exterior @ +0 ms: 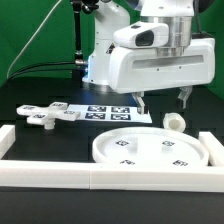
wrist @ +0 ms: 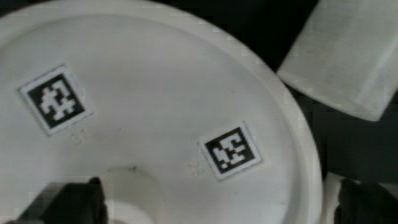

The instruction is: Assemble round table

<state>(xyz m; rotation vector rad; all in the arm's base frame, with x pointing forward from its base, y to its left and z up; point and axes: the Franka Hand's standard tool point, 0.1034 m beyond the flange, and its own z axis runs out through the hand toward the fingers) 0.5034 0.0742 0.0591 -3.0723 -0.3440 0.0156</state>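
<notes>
Gripper: jaws wide apart, nothing held, hanging above the worktop and clear of all parts.

Round disc: flat on the worktop, rim up, directly under the gripper and reaching out toward the near border rail. In the wrist view the disc fills most of the frame, and its rim curves through between the two dark fingertips, closer to one than the other.

Post: just below the gripper, beside one finger and next to the disc's far edge. Whether it touches the rim, cannot tell.

Cross-shaped foot: well away from the gripper, toward the exterior view's left, beside the marker board.

Judgement: the step in hand looks like a reach for the post.

To do it well:
- Centre the post between the fingers before lowering; it sits off-centre now.
- Descend straight, one finger on each side of the post.
- Watch the fingers: the rim is close and could be knocked or pinched together with the post.
- Close only once the fingertips are below the post's top edge.
- The disc is broad and light-looking. A knock at one edge will likely make it shift or swivel, so move slowly.
</notes>
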